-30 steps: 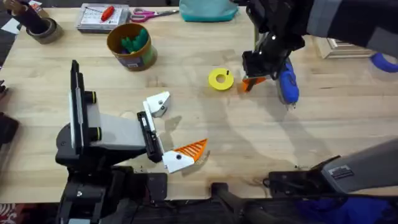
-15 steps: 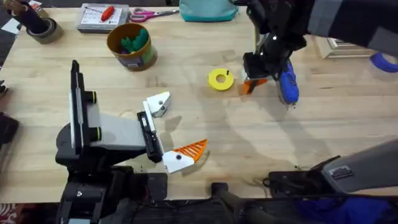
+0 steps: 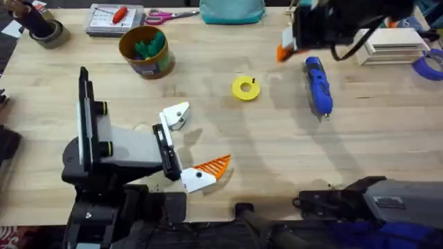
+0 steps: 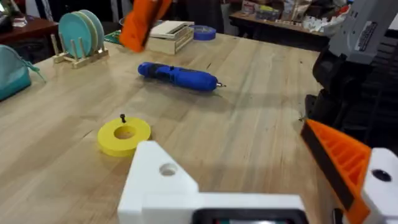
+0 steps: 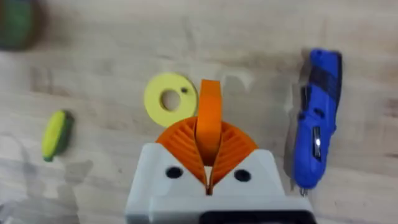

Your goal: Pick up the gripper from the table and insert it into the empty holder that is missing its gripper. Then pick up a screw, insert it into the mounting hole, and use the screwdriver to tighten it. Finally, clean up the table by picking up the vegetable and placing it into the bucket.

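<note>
1. Holding the orange piece [image 5: 209, 118] pinched between its two orange pads, the right gripper [image 5: 208, 163] is closed on it and lifted off the table [image 3: 277, 152], up near the far edge, right of centre; we also see the orange piece at [image 3: 284, 51] and [image 4: 142, 25].
2. We read the piece's long axis as running straight out from the fingertips in the right wrist view, thin edge toward the camera.
3. The left gripper [image 3: 188, 149] sits near the front edge, left of centre, spread wide with nothing in it; one finger carries an orange tip [image 3: 213, 166], the other is the empty holder [image 3: 176, 115], bare white.
4. Key relation: the empty holder lies well apart from the held piece, toward the front-left of the table; we judge the right arm must carry the piece diagonally back across and line it up with the mount.
5. The screwdriver [image 3: 318, 86] lies on the table just beside the right gripper, long axis roughly far-to-near.
</note>
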Robot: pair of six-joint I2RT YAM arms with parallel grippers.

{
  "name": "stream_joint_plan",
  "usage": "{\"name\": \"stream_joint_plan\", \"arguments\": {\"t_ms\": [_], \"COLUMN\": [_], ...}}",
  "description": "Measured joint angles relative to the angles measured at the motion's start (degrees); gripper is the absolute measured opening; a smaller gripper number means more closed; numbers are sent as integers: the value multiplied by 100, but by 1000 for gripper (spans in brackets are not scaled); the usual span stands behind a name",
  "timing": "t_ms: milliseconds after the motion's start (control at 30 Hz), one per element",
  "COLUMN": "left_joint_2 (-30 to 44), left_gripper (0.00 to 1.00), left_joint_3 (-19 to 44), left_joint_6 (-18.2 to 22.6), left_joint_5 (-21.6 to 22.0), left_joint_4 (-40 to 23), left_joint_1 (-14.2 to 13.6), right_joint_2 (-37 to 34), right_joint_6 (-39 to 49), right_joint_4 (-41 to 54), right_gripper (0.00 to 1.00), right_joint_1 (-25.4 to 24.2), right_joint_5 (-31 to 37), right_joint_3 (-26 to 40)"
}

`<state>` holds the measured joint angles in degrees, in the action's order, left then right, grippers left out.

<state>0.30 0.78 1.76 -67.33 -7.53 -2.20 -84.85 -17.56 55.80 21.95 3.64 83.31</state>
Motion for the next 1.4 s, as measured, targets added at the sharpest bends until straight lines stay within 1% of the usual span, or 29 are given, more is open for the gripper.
{"name": "stream_joint_plan", "arguments": {"t_ms": [133, 300, 400, 533, 667, 800, 867, 900, 1100, 1133, 1167, 1200, 1267, 1400], "left_joint_2": [0, 1, 1, 0, 2, 0, 0, 0, 0, 0, 1, 0, 0, 0], "left_gripper": [986, 985, 986, 985, 986, 986, 986, 986, 986, 986, 986, 986, 986, 986], "left_joint_3": [0, 0, 0, 0, 0, 0, 0, 0, 0, 0, 0, 0, 0, 0], "left_joint_6": [0, 0, 0, -1, 0, -2, -1, 0, 0, -2, -1, -2, 0, 0], "left_joint_5": [0, 0, -1, -1, 0, 0, -2, -20, -20, -20, -20, -17, -25, -24], "left_joint_4": [0, 0, 0, -1, 0, -2, -2, -2, -2, -2, -2, -2, -4, -7], "left_joint_1": [0, 0, 0, 0, 0, 0, 0, 0, 0, 0, 0, 0, 0, 0], "right_joint_2": [395, 817, 1028, 1320, 1502, 1547, 1547, 1547, 1547, 1547, 1521, 1579, 1626, 1405], "right_joint_6": [0, -1, -2, -7, -176, -830, -1382, -2848, -2848, -2985, -3276, -3543, -4029, -4782], "right_joint_4": [-490, -1107, -1646, -2832, -4388, -6387, -7555, -8785, -8785, -8925, -10093, -10621, -11105, -11439], "right_gripper": [9, 9, 9, 9, 9, 9, 9, 9, 9, 9, 9, 9, 9, 9], "right_joint_1": [-1, 0, -1, -3, -92, -382, -596, -1002, -1002, -1015, -1078, -1178, -1334, -1383], "right_joint_5": [-123, -547, -890, -1575, -2493, -3608, -4160, -5060, -5060, -5130, -5231, -5379, -5619, -6070], "right_joint_3": [0, -1, -63, -502, -1239, -2120, -2618, -3515, -3515, -3556, -3899, -4157, -4584, -4945]}}
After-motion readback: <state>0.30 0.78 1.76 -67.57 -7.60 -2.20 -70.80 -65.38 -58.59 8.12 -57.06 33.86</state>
